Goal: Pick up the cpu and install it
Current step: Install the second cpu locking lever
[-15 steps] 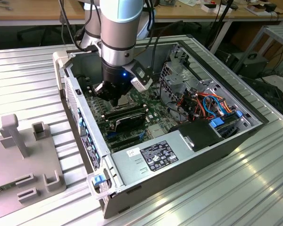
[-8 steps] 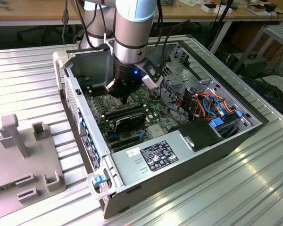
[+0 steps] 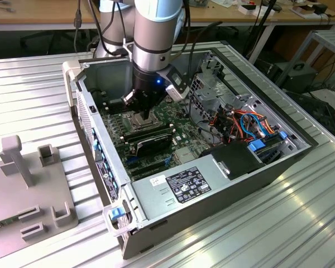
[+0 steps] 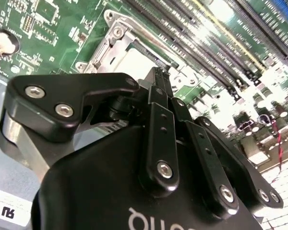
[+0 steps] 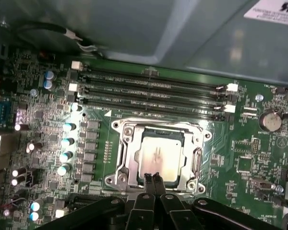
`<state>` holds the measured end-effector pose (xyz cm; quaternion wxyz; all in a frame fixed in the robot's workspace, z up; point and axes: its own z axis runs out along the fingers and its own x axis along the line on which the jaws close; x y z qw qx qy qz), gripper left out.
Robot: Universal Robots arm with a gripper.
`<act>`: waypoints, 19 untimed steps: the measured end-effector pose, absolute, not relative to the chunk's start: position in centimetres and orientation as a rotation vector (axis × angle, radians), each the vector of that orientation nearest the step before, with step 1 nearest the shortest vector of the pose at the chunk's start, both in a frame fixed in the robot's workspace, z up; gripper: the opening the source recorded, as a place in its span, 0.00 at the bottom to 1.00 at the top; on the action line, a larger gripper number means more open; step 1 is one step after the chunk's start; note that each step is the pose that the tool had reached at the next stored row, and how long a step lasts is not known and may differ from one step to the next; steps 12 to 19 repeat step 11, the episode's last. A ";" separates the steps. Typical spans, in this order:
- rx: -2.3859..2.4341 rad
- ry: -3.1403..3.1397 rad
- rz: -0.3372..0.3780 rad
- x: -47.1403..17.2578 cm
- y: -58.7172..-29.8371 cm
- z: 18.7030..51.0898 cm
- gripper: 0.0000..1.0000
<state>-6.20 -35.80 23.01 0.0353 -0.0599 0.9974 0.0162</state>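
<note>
The gripper was seen with its two fingertips pressed together, nothing held between them, poised at the near edge of the CPU. The CPU was found lying flat in the CPU socket on the motherboard, its metal lid facing up, inside the open computer case.

The CPU was judged to be light, stiff and fragile: a thin square plate with a smooth, slippery lid, whose underside contacts and the socket beneath could be damaged by tilt or pressure. A hold by two opposite edges was judged safest, with the plate kept level.

It appeared as a pale silver square with a duller green border, framed by the bright steel socket bracket. Just beyond the socket, four empty memory slots were seen running in parallel; a round coin cell battery lay well apart from it.
</note>
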 end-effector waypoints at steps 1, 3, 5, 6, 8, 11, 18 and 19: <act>-0.184 3.065 0.050 -6.2 -35.6 23.0 0.11; -0.184 3.065 0.050 -6.2 -35.1 23.0 0.11; -0.184 3.065 0.050 -6.2 -35.1 23.0 0.11; -0.184 3.065 0.050 -6.2 -35.1 23.0 0.11; -0.184 3.065 0.050 -6.2 -35.1 23.0 0.11; -0.184 3.065 0.050 -6.2 -35.1 23.0 0.11; -0.184 3.065 0.050 -6.2 -35.1 23.0 0.11; -0.184 3.065 0.050 -6.2 -35.1 23.0 0.11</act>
